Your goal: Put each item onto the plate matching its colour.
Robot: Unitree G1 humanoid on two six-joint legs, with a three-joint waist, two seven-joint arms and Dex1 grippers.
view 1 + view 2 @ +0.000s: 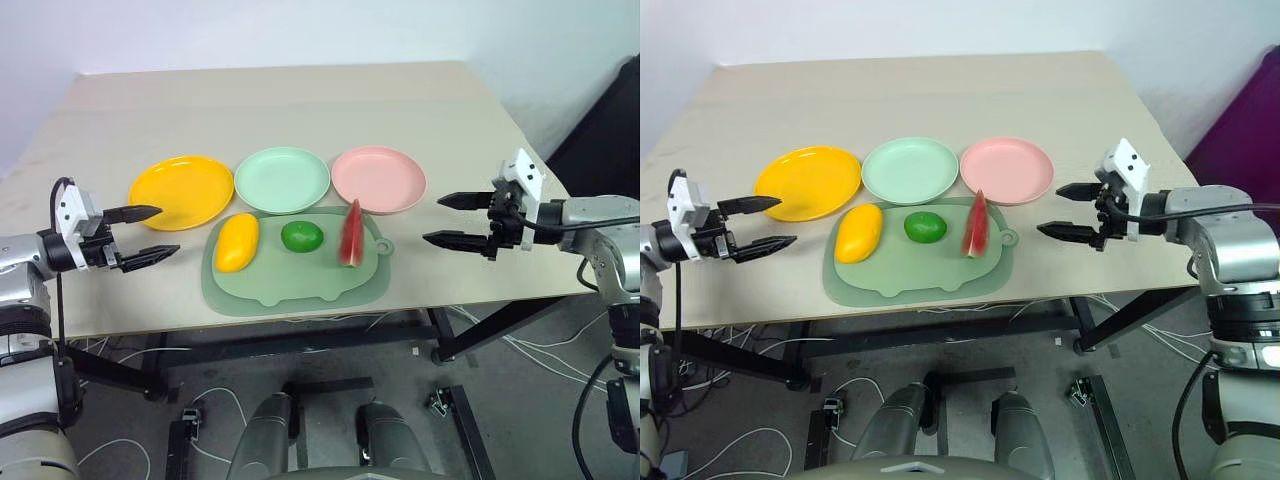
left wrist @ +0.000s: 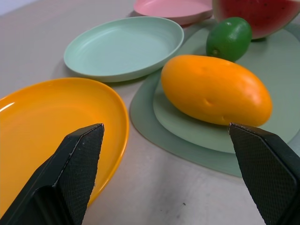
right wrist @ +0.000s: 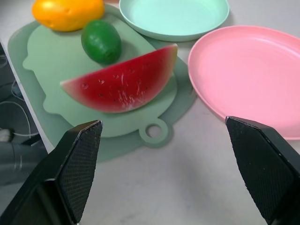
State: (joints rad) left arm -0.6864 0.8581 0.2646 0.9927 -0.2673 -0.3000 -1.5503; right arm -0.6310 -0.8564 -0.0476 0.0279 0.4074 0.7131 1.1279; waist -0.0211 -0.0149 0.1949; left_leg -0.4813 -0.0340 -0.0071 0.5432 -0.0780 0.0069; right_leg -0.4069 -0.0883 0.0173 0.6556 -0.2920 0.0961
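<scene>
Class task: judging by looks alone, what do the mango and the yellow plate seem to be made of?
Mango: probably moulded plastic or foam, satin skin with soft highlights and a small dimple. Yellow plate: likely smooth plastic, uniform colour with a glossy glint along its thin rim.

Looks like robotics lab or test room, not home kitchen. Plain beige work table (image 1: 300, 110) on black metal frame (image 1: 480, 330), set against bare white wall (image 1: 300, 30) at 12 o'clock. Grey concrete-like floor (image 1: 520, 420) under table, strewn with loose white cables (image 1: 215, 405) at 6 o'clock. Dark purple panel or curtain (image 1: 1240, 120) at 3 o'clock. Tabletop props are plastic toys: toy fruits on pale green mat (image 1: 290, 285), coloured plates (image 1: 282, 178) behind, laid out in staged row.
</scene>
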